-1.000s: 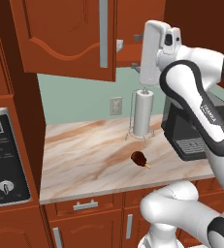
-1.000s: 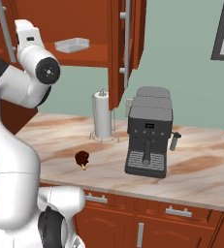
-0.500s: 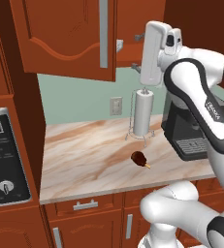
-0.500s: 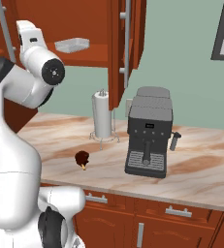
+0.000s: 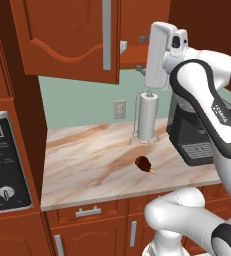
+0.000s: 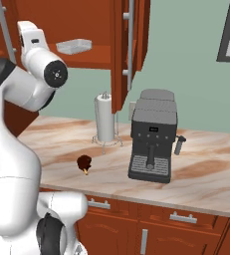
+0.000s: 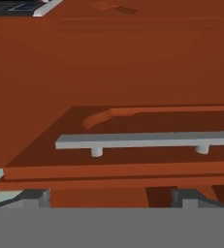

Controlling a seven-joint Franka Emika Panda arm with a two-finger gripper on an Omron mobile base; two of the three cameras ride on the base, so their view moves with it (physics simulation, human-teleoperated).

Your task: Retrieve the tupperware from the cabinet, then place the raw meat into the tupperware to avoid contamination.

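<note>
Your gripper is wide open and holds nothing; in the hand view its two tips sit far apart at the bottom, with bare wood between them. The hand is raised to cabinet height, and right in front of it you see a door face with its silver bar handle running across the view just above the tips, not touching them. From the right base view, the tupperware lies on the open cabinet's shelf, a little to the side of the hand and at about the same height, clear of it. Both doors stand swung open there, their handles edge-on. The meat lies well below the hand on the counter, bone end pointing toward the counter's front edge, near the foot of the paper-towel roll but apart from it. The coffee machine stands on the same counter, farther off beyond the roll.
</note>
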